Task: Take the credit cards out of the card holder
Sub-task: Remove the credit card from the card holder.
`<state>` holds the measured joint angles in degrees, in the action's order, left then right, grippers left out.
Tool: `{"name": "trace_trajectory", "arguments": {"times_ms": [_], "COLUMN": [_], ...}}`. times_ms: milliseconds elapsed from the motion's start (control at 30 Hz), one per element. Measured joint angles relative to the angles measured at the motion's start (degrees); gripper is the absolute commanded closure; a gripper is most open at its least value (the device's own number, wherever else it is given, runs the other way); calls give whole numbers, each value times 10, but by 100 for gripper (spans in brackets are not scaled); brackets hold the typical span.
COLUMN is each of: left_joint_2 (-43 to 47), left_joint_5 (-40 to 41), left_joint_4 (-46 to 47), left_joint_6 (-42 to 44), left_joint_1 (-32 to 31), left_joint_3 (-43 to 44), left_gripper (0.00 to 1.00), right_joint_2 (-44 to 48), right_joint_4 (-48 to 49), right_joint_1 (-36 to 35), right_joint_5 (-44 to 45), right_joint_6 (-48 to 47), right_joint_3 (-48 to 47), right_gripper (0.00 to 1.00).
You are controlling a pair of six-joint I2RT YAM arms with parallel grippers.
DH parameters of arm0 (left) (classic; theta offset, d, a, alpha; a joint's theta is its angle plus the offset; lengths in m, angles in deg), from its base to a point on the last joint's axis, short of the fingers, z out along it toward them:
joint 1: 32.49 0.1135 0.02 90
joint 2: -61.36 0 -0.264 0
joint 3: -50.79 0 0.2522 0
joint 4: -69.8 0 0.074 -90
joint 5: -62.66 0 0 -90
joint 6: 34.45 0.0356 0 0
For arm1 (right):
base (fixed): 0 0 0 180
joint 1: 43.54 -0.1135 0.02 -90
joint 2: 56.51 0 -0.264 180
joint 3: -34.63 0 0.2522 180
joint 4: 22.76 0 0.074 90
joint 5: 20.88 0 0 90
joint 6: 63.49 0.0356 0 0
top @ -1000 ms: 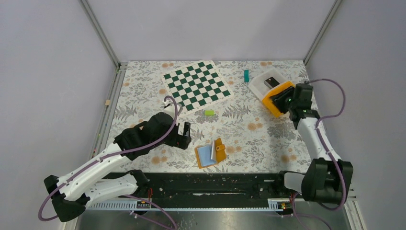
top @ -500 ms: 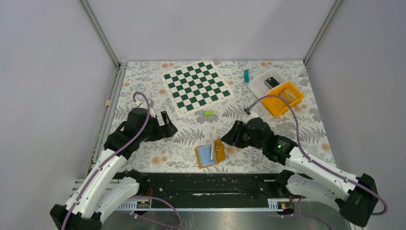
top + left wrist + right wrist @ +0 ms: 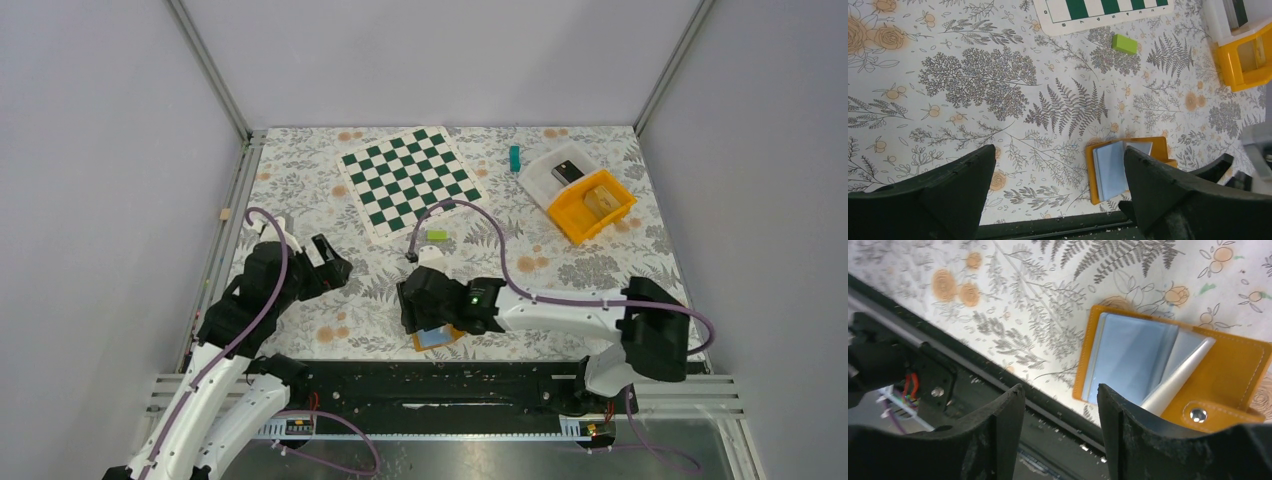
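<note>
The orange card holder [image 3: 449, 335] lies open near the table's front edge, partly under my right gripper [image 3: 412, 318]. Light-blue credit cards [image 3: 1128, 357] sit stacked in its left half, with a white leaf [image 3: 1173, 382] standing up beside them. In the right wrist view the holder [image 3: 1233, 375] lies up and right of my right gripper [image 3: 1060, 387], which is open, empty and hangs over the table at the holder's left side. My left gripper [image 3: 335, 262] is open and empty, well left of the holder. The left wrist view shows the holder [image 3: 1160, 146] and cards [image 3: 1113, 167] beside its right finger [image 3: 1158, 185].
A green-and-white chessboard [image 3: 410, 180] lies at the back. A small green block [image 3: 436, 236] sits in front of it, and a teal block [image 3: 515, 157] further back. An orange bin [image 3: 590, 205] and a white bin [image 3: 555, 170] stand at the back right. The black rail [image 3: 440, 385] runs along the near edge.
My right arm swung from the orange bin at the back right down to the holder at the front. My left arm drew back to the left.
</note>
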<state>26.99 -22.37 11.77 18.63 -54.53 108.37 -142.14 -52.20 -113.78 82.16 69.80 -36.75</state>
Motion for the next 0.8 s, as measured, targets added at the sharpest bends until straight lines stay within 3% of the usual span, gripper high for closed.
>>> {"name": "trace_trajectory", "arguments": {"times_ms": [333,800], "left_joint_2": [2,2], "left_joint_5": [2,-1], "left_joint_4": [0,2], "left_joint_6": [-2,-2], "left_joint_1": [0,0], "left_joint_3": [-4,-12], "left_gripper": [1,2], "right_joint_2": [-96,-147], "right_joint_4": [-55,-68], "right_joint_1": [0,0], "right_joint_5": [47,63], "right_joint_6": [-27,-32], "right_joint_3": [-33,-33], "right_gripper": [30,35]}}
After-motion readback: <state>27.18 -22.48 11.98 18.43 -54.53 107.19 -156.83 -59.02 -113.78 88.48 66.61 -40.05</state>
